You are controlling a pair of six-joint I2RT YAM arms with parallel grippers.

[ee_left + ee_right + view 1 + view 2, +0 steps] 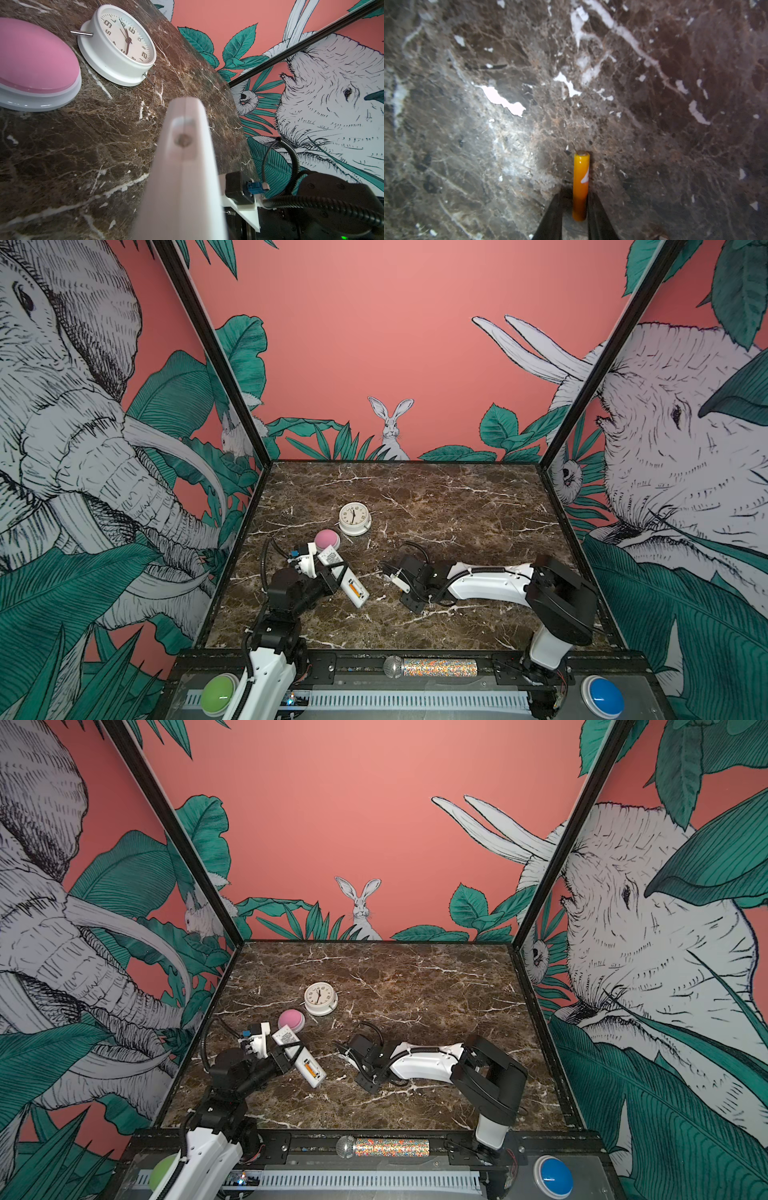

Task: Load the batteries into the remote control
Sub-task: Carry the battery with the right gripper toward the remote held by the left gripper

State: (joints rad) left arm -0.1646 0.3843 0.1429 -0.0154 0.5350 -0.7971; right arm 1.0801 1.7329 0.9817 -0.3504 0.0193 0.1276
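Note:
The white remote control [343,576] [300,1054] lies slanted at the table's left, its labelled back up. My left gripper [331,570] [289,1051] is shut across its middle. One orange battery [354,585] [308,1065] sits in the open compartment near the remote's front end. In the left wrist view the remote [182,166] fills the middle, blurred, and hides the jaws. In the right wrist view a second orange battery [581,185] lies on the marble between the fingers of my right gripper [576,194]. The jaws stand wider than it, with a gap on one side. In both top views my right gripper [385,571] [343,1050] is low at mid-table and hides that battery.
A round white clock [354,517] [120,45] and a pink dome button [326,539] [35,60] sit just behind the remote. A glittery microphone [432,667] lies on the front rail between a green button [218,695] and a blue button [602,695]. Patterned walls enclose the table.

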